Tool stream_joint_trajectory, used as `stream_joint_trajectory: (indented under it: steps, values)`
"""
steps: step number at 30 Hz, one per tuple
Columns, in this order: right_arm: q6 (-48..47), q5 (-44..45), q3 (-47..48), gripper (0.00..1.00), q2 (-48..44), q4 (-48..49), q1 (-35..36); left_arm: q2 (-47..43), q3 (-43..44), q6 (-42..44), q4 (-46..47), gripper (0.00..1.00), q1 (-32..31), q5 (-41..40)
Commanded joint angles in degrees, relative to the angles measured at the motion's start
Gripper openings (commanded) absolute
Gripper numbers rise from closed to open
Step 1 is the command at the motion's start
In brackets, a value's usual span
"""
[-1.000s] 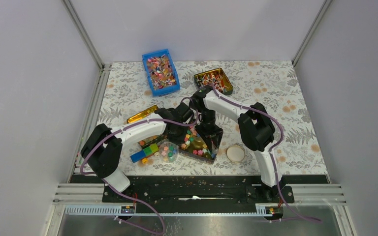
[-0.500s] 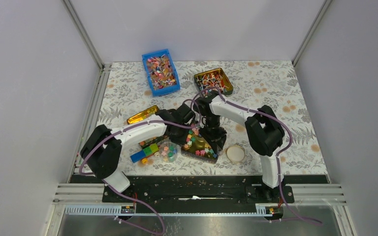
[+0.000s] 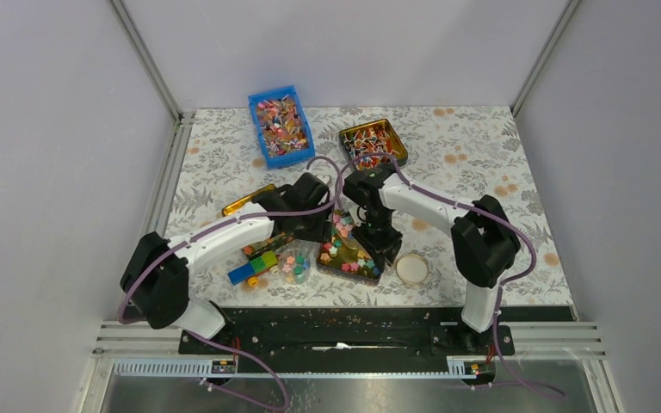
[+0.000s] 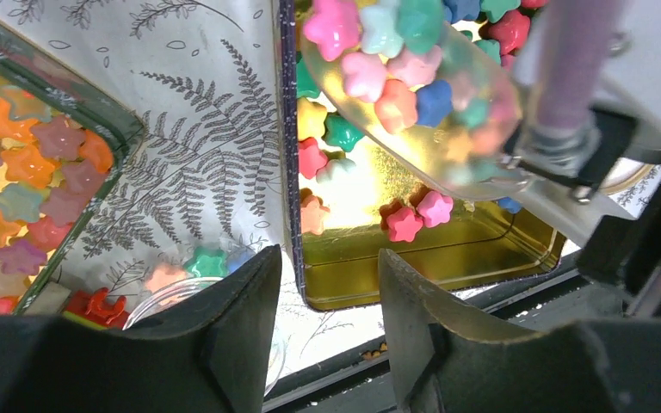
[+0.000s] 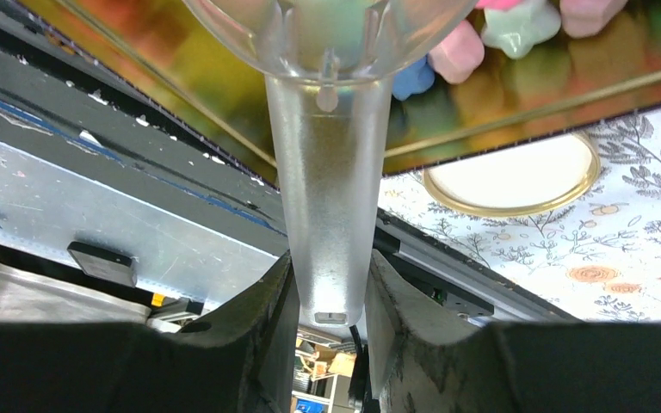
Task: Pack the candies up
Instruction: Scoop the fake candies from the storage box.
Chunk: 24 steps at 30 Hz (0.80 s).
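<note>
**Desk:** Overhead first. What's the picture?

**Reporter:** Both arms meet over an open gold tin point(image 3: 348, 274) near the front of the desk point(image 3: 482, 172), with the candies point(image 3: 342, 245) heaped inside it. The left end effector point(image 3: 308, 231) and right end effector point(image 3: 375, 247) hang close together above the tin. A small clear jar point(image 3: 293, 263) stands just beside the tin on one side, and a round lid point(image 3: 411, 268) lies on the other. From up here the arms hide what either one carries.

**Desk:** And the left wrist camera?

**Reporter:** The left end effector's jaws stand apart with nothing between them, poised over a corner of the tin. A clear scoop point(image 4: 413, 112) loaded with pink, green and blue stars hovers above the tin, up and to the right of those fingers and apart from them. The jar's rim shows at lower left. It is likely the scoop's destination, and the empty end effector is probably there to steady it.

**Desk:** The right wrist?

**Reporter:** The right end effector is clamped on the scoop's handle, gripping it near the end, presumably so the bowl can reach and tip freely. More stars lie on the tin's floor just past the bowl.
</note>
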Motion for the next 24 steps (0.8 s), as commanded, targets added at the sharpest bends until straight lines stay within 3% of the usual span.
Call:
stream_joint_trajectory:
  steps: [1, 8, 19, 24]
  values:
    - [-0.52, 1.11, -1.44, 0.00, -5.12, -0.68, 0.71, -4.92, -1.69, -1.50, 2.39, 0.48, 1.26, -0.10]
    - [-0.30, 1.51, -3.38, 0.00, -8.46, -2.08, 1.42, -12.29, -6.31, -3.31, 4.22, 0.56, 6.09, 0.73]
    - [-0.18, 2.64, -3.14, 0.00, -13.18, -5.01, 3.39, -29.55, -18.05, -6.43, 11.98, 0.85, 18.25, 9.55]
    - [0.39, 3.00, -3.64, 0.00, -14.79, -5.13, 4.49, -35.19, -21.26, -5.81, 13.38, 0.91, 22.43, 11.91]
